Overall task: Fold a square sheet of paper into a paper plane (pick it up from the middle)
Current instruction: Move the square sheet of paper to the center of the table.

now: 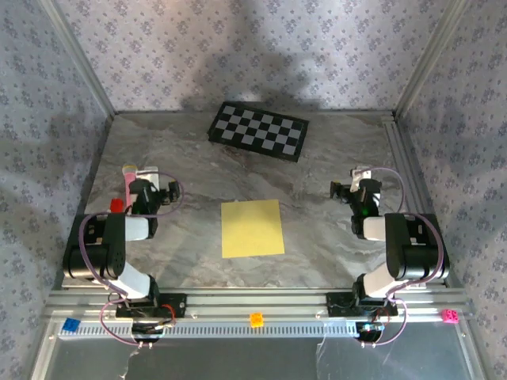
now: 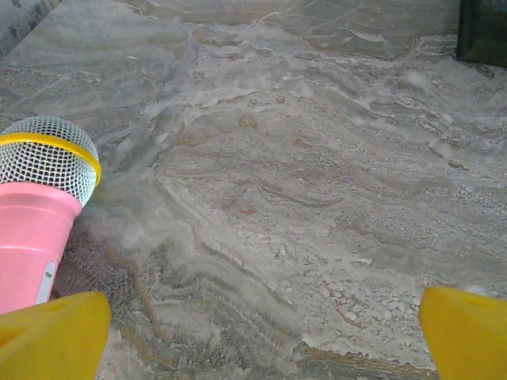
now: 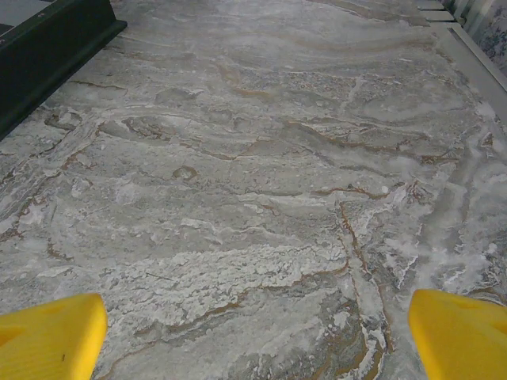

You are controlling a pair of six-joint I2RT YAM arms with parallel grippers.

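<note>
The square sheet of paper (image 1: 252,228) is plain yellow and lies flat and unfolded on the marble table, between the two arms and near the front edge. My left gripper (image 1: 150,184) hangs to the sheet's left, apart from it, pointing toward the far side. In the left wrist view the left gripper (image 2: 261,340) is open, its yellow fingertips (image 2: 51,336) wide apart over bare marble. My right gripper (image 1: 358,184) is to the sheet's right, also apart from it. In the right wrist view the right gripper (image 3: 253,340) is open over bare marble, with nothing between its fingertips (image 3: 463,332).
A black-and-white checkerboard (image 1: 259,131) lies at the back centre; its dark edge shows in both wrist views (image 2: 483,32) (image 3: 47,47). A pink toy microphone (image 1: 129,182) (image 2: 40,214) lies just left of my left gripper. An orange block (image 1: 256,319) sits on the front rail.
</note>
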